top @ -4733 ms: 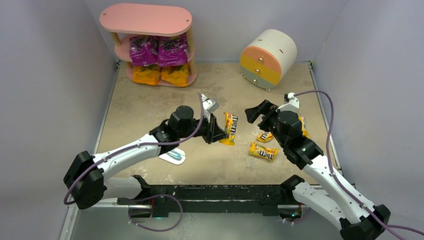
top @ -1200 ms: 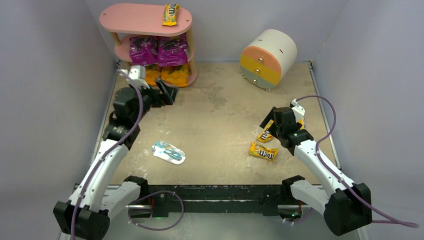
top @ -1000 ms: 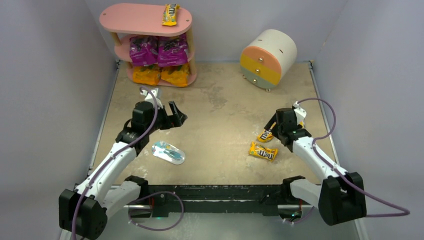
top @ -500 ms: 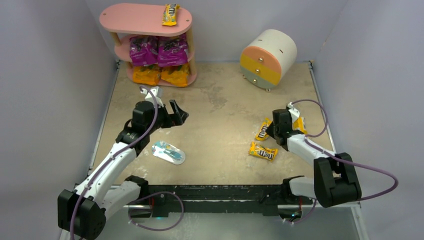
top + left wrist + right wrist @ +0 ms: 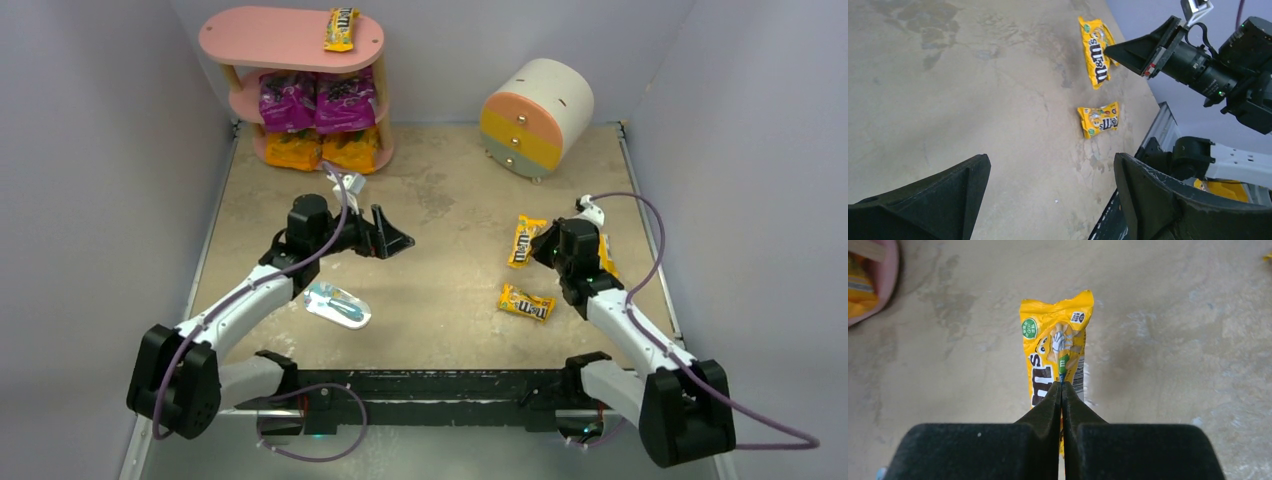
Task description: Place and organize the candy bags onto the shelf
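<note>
The pink shelf [image 5: 290, 40] stands at the back left. It holds one M&M's pack [image 5: 340, 28] on top, two purple bags [image 5: 315, 100] on the middle tier and two orange bags [image 5: 322, 150] at the bottom. My right gripper [image 5: 537, 246] [image 5: 1062, 386] is shut on the near end of another yellow M&M's pack [image 5: 521, 240] [image 5: 1054, 347] [image 5: 1096, 49]. A further pack [image 5: 526, 302] [image 5: 1099, 119] lies flat near it, and one more [image 5: 606, 256] shows partly behind the right arm. My left gripper [image 5: 397, 240] [image 5: 1050, 167] hovers open over mid-table with nothing in it.
A round cream drum cabinet [image 5: 537, 112] with orange-yellow drawers stands at the back right. A flat light-blue and white packet [image 5: 338, 305] lies beside the left arm. Grey walls close in the table on three sides.
My right gripper has shut on the M&M's pack and shifted it slightly toward the back. The left arm has swung from near the shelf toward the table's middle, staying open.
</note>
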Action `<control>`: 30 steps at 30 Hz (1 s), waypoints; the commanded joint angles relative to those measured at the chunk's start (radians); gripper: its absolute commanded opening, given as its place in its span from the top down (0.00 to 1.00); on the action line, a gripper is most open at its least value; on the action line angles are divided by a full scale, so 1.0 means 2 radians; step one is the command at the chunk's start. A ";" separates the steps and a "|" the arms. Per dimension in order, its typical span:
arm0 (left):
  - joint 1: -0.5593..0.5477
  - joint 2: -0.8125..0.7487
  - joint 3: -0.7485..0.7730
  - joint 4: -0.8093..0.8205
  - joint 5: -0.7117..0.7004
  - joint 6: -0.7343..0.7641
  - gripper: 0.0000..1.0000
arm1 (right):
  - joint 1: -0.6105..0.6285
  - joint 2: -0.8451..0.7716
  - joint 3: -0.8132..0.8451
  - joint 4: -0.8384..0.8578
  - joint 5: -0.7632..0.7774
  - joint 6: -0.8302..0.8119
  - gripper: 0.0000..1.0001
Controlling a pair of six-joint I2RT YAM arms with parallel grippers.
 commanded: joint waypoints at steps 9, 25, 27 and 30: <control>-0.180 0.087 0.047 0.182 -0.059 -0.053 0.03 | 0.032 -0.102 0.022 0.068 -0.143 0.081 1.00; -0.237 0.176 0.134 0.173 -0.160 -0.022 0.45 | 0.106 -0.130 0.045 0.066 -0.115 0.159 1.00; -0.237 0.175 0.136 0.177 -0.162 -0.019 0.48 | 0.106 -0.133 0.044 0.065 -0.119 0.161 1.00; -0.237 0.176 0.144 0.170 -0.160 -0.013 0.59 | 0.106 -0.133 0.042 0.063 -0.118 0.162 1.00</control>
